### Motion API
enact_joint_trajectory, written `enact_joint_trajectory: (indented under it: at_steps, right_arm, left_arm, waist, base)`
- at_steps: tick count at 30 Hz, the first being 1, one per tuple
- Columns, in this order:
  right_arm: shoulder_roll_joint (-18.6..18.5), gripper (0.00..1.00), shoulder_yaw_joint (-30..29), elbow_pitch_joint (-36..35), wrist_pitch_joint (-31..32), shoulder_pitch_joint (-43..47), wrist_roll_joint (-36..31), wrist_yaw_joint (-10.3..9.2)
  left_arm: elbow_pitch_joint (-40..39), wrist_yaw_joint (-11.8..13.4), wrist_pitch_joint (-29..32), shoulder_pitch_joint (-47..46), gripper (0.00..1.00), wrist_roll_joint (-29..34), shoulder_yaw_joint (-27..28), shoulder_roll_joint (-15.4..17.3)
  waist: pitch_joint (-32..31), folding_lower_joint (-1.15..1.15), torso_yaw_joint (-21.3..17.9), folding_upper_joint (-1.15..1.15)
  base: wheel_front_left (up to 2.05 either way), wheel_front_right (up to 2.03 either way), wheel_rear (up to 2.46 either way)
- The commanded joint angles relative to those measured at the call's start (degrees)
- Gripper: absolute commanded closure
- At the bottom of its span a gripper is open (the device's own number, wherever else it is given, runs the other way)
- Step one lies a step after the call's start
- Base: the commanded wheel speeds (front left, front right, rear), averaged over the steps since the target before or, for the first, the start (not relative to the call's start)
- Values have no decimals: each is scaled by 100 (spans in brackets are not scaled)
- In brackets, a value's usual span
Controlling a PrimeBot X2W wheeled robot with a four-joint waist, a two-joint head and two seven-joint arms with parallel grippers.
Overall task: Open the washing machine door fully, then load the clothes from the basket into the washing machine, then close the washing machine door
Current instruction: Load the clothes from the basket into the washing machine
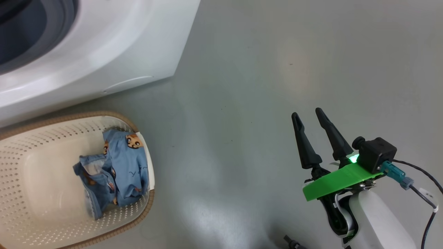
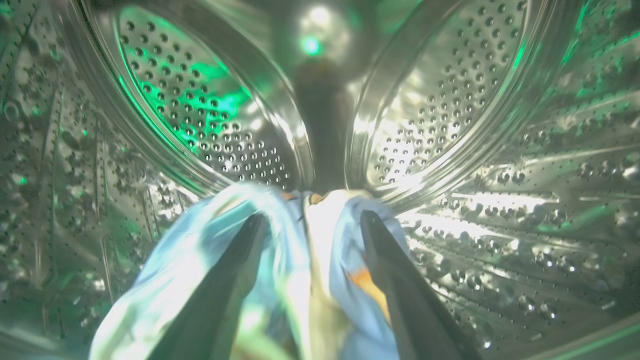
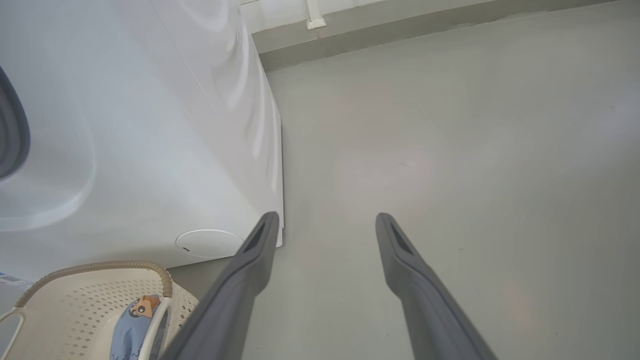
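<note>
**Desk:** Start from your left. What have you got?

**Me:** My left gripper (image 2: 314, 216) is deep inside the steel drum (image 2: 450, 90), fingers spread wide. A bear-print piece (image 2: 165, 280) lies bunched between and around them, low against the drum wall. I judge that nothing is pinching it. The picture is too blurred for me to tell whether a fold hangs on a finger.

**Desk:** And outside the machine?

**Me:** From the head camera, the washing machine (image 1: 104, 52) takes up the upper left corner, with its grey gasket (image 1: 60, 31) showing. Just beside it, lower down, sits the basket (image 1: 34, 145). More clothes (image 1: 121, 169) are heaped against its right wall, and one fold rides up to the rim.

**Desk:** How will they handle?

**Me:** They look light and limp, with no stiffness at all, so I expect them to sag and trail. I'd bite into the thick crumpled middle of the heap, where the layers stack. A loose edge could slip out or drag over the rim. They aren't fragile, so my worry is a trailing end catching on the gasket.

**Desk:** And the right side?

**Me:** There's bare grey floor (image 1: 259, 69), then my right gripper (image 1: 306, 112). Its jaws are wide apart and hold nothing, and it hovers well apart from the basket.
</note>
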Motion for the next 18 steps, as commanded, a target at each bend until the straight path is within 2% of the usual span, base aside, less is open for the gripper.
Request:
enact_joint_trajectory:
  at_steps: [1, 8, 18]
  right_arm:
    - [-29, 0, 117, -91, -69, -7, -41, 32]
    - [-27, 0, 198, -1, -69, -67, 93, 32]
    - [-26, 0, 258, 181, -70, -148, 181, 32]
  left_arm:
    - [-107, -33, -36, -1, 0, 92, 56, 232]
    - [269, -265, -37, 384, 0, 147, 45, 61]
    - [109, -505, -37, 1098, 0, 261, 9, -176]
  waist:
    - [-40, 0, 9, 0]
    - [-335, 0, 68, 0]
    - [-979, 0, 276, 0]
  base:
    - [0, 0, 0]
    - [0, 0, 0]
    - [0, 0, 0]
